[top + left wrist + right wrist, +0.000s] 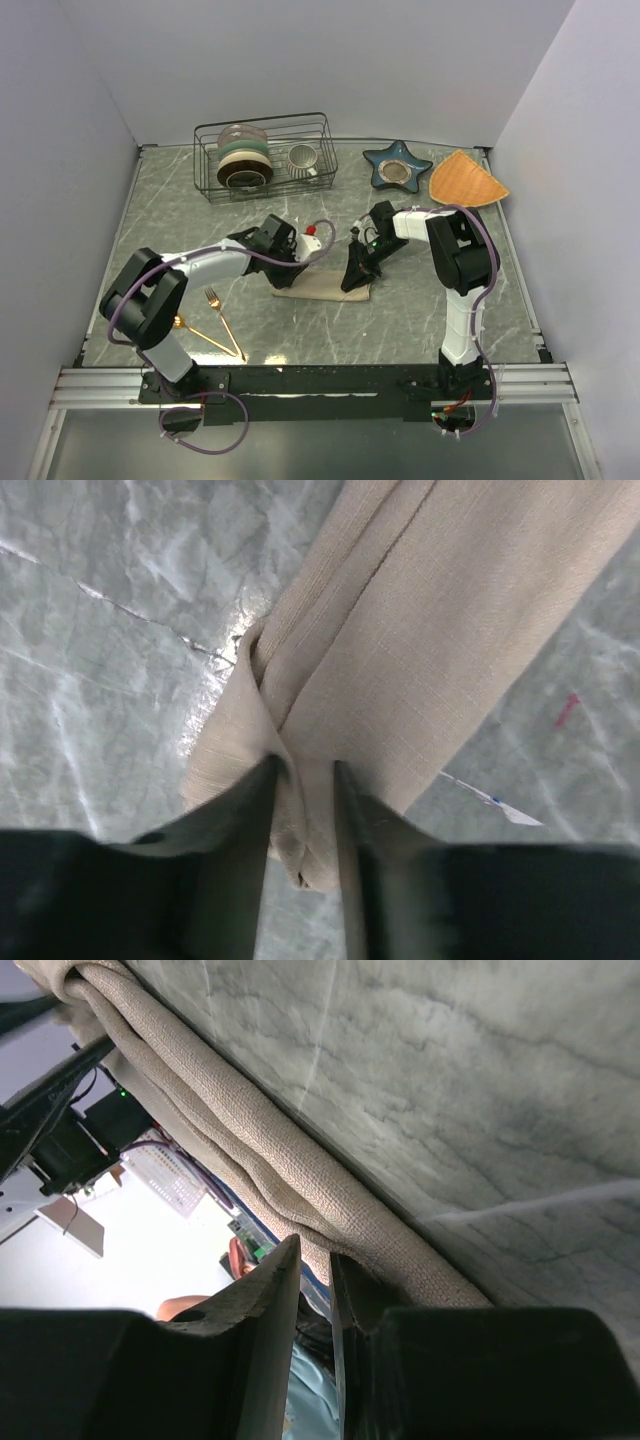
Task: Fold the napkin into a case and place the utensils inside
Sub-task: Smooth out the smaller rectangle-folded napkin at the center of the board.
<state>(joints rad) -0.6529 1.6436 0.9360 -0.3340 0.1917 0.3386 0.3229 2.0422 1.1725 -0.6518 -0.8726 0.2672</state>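
Gripping: left gripper (305, 770) opens, empty, just above napkin's left end, right gripper (315, 1260) pinches its right.
Napkin: folded strip mid-table, long axis between grippers (no pocket visible yet).
Utensils: fork (222, 318), spoon (195, 330) nearer left arm.

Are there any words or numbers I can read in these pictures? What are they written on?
No text here can be read.
White scrap beside the napkin: it has a blue speck, too small to read.
Red mark on the table: a smudge, not a letter.
White dotted board in the right wrist view: too blurred to read.
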